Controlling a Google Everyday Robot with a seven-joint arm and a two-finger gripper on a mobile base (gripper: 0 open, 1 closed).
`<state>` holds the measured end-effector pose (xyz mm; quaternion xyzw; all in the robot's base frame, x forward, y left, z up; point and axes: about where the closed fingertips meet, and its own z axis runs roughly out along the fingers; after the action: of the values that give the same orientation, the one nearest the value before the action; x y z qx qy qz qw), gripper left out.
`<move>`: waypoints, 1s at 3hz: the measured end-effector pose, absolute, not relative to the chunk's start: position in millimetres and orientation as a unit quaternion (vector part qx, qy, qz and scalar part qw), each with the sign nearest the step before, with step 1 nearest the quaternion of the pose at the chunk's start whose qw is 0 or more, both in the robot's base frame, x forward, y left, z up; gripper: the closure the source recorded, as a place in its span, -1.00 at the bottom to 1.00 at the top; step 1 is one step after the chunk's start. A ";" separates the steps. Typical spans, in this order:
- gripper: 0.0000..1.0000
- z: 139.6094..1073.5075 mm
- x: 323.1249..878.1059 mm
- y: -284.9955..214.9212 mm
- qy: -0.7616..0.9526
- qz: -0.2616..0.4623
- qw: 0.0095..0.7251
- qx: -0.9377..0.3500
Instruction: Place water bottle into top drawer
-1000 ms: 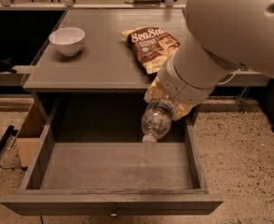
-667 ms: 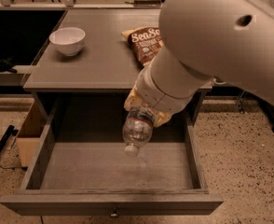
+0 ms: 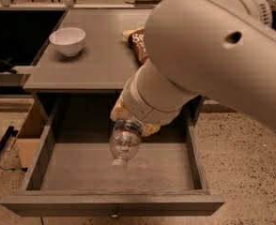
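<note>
The gripper [image 3: 131,121] hangs over the open top drawer [image 3: 112,203], just below the front edge of the table [image 3: 93,64]. Its jaws are clenched on the water bottle [image 3: 125,140]; tan pads [image 3: 118,111] show on either side of the bottle's upper end. The bottle is in the air, tilted and cap-down, its white cap [image 3: 119,163] pointing toward the drawer's floor without touching it. It sits about at the drawer's middle, between the back and the front panel.

The drawer is pulled well out. Its grey inside holds nothing that can be seen, and a small round knob [image 3: 114,215] shows at the bottom edge of the front panel.

The robot's thick white arm [image 3: 208,55] fills the upper right of the view and comes down to the gripper, hiding part of the table top. On the table stands a white bowl [image 3: 67,41] near the left rear corner. A brown snack bag [image 3: 136,42] lies further right – the arm covers most of it.

A tan cardboard box [image 3: 29,135] stands on the speckled floor [image 3: 241,168], just beside the drawer's left wall.
</note>
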<state>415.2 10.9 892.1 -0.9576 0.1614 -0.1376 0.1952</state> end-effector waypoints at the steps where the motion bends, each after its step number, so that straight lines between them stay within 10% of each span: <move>1: 1.00 881.5 417.2 11.0 0.168 -0.129 0.200 -0.957; 3: 1.00 840.0 424.1 33.6 0.181 -0.091 0.231 -0.952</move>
<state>424.1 33.6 840.0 -0.9517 0.1808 -0.0905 0.2310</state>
